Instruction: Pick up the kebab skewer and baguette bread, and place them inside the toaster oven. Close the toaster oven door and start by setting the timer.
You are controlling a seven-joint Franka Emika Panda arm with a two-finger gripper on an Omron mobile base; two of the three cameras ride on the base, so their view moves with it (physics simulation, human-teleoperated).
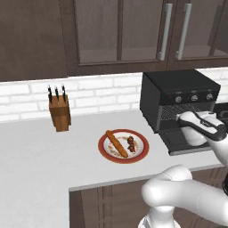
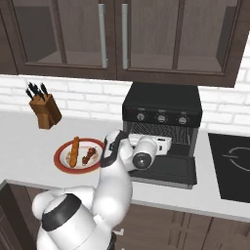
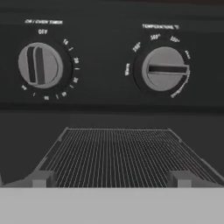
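Note:
The baguette bread and the short kebab skewer lie side by side on a red-rimmed plate. To its right stands the black toaster oven, with the toaster oven door dropped open. My gripper hovers over that door, facing into the oven, open and holding nothing. Ahead of it are the bare wire rack, the timer knob pointing at off, and the temperature knob.
A wooden knife block stands by the brick wall, left of the plate. A black cooktop lies right of the oven. Wall cabinets hang above the counter. The counter's front edge runs just below the plate.

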